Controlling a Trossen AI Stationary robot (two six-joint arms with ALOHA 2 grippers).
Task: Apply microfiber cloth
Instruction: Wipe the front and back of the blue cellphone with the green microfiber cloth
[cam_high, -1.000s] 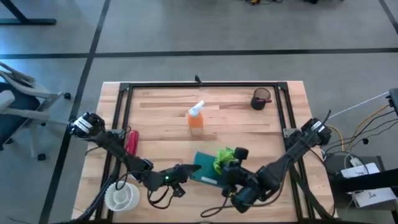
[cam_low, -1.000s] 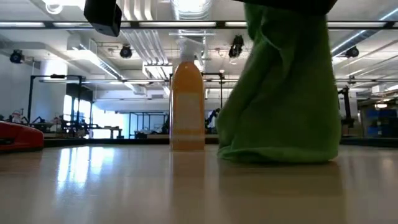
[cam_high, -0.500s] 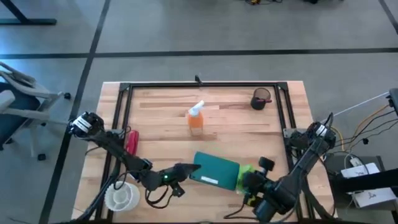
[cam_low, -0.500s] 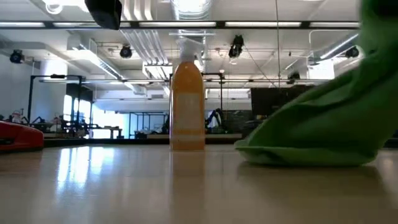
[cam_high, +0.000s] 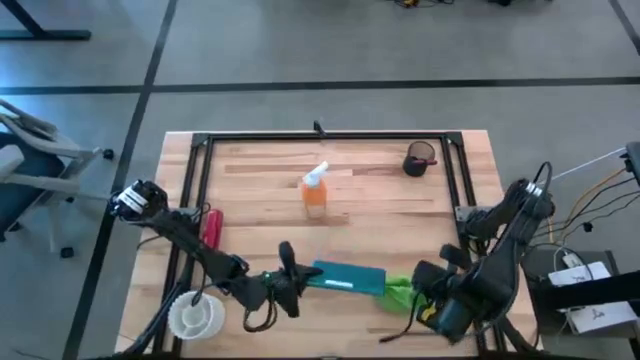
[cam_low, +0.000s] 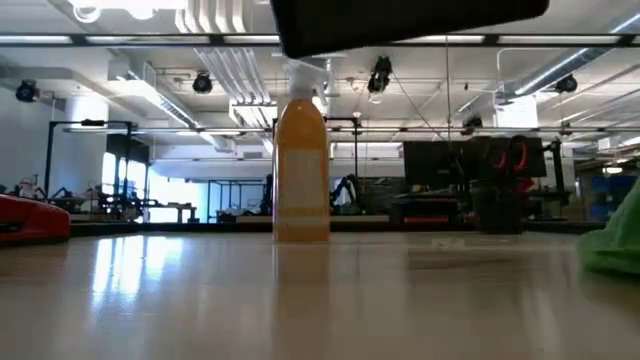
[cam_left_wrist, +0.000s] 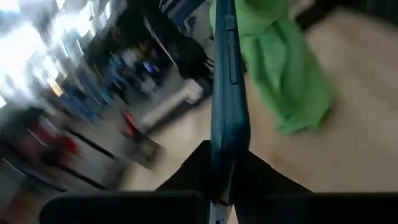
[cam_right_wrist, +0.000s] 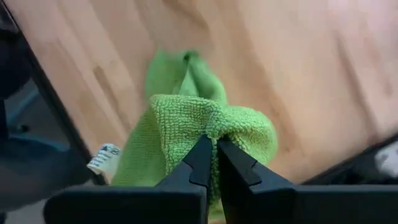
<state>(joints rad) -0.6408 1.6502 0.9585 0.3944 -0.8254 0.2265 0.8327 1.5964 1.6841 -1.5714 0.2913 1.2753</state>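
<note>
The cloth (cam_high: 399, 292) was found low and right of centre in the high view, pinched in the shut right gripper (cam_right_wrist: 211, 163), just right of the tablet (cam_high: 346, 279), which was held on edge by the left gripper (cam_high: 290, 284).

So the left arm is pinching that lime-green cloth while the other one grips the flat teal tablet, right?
Not quite: they are swapped. The right wrist view shows the right end effector shut on the lime-green microfiber cloth; the left end effector grips the flat teal tablet.
</note>
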